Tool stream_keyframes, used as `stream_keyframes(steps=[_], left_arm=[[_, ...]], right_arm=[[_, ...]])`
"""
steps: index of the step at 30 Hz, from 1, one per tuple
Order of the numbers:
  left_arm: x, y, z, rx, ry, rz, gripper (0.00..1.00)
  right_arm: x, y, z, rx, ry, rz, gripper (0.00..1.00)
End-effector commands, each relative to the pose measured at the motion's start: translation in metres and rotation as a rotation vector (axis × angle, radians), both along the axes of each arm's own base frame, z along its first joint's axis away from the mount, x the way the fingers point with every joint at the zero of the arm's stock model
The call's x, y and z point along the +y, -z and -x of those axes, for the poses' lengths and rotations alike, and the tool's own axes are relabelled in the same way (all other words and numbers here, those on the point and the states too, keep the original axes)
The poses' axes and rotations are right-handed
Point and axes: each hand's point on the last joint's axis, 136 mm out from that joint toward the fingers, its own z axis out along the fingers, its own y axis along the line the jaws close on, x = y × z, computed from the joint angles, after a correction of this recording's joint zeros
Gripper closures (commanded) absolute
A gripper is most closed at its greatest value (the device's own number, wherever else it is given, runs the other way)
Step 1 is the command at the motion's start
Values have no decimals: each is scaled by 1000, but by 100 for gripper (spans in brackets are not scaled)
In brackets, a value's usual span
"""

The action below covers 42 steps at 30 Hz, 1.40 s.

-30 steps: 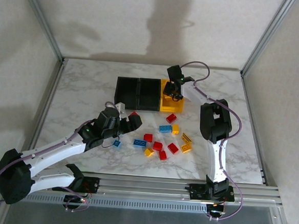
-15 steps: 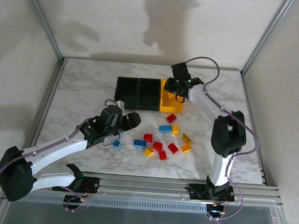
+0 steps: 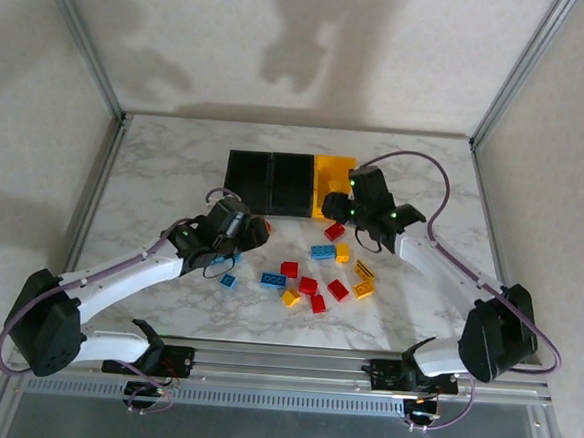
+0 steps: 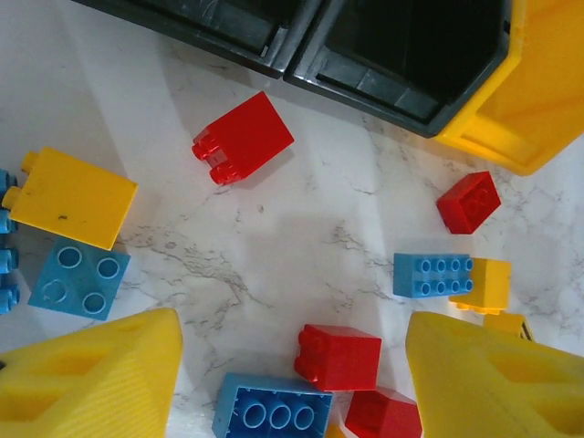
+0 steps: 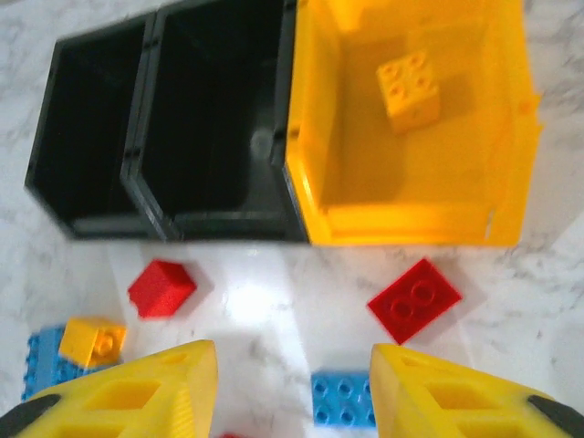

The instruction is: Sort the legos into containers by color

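A small yellow studded plastic brick [image 5: 408,84] lies alone inside the yellow open-top plastic bin [image 5: 411,224]. This bin is the right-hand one of three joined bins at the far middle of the white marble table [image 3: 164,180]. The two black plastic bins [image 5: 151,119] beside it look empty.

The right claw [image 5: 292,365] was at the yellow bin a second ago. It has now pulled back and hovers over the table just in front of the bins, jaws apart and holding nothing. That suggests one yellow brick is sorted and this arm is free for another. A flat red brick [image 5: 415,301] and a blue brick [image 5: 345,400] lie close below it.

The left claw [image 4: 292,342] has edged toward the bins, its jaws open with nothing between them. A red brick on its side [image 4: 243,137] lies ahead of it, near the black bins.

The other red, blue and yellow bricks [image 3: 313,281] remain scattered on the table, so most of the sorting is not yet done.
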Motion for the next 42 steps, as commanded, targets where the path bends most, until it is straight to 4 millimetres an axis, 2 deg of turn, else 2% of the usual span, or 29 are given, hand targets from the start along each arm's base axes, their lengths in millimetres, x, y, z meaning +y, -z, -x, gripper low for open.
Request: stream_keyframes(steps=[1, 5, 9, 14, 18, 24, 27, 38, 42], left_arm=[[3, 0, -4, 4, 5, -37, 35], [4, 7, -1, 26, 16, -55, 35], [1, 12, 11, 40, 65, -29, 33], [17, 21, 35, 77, 74, -38, 32], [29, 21, 52, 87, 61, -9, 30], [35, 20, 60, 72, 43, 31, 29], [38, 24, 61, 77, 39, 25, 29], [35, 34, 61, 87, 45, 32, 28], [35, 36, 61, 89, 45, 37, 28]], right_arm=[[7, 8, 20, 11, -36, -3, 50], [13, 26, 40, 67, -45, 0, 46], [23, 48, 56, 125, -32, 66, 36], [51, 71, 69, 186, -61, 79, 33], [72, 92, 72, 233, -68, 127, 32], [93, 122, 73, 301, -80, 189, 33], [98, 129, 74, 320, -86, 215, 33], [95, 156, 93, 390, -82, 298, 37], [96, 159, 92, 388, -79, 297, 49]])
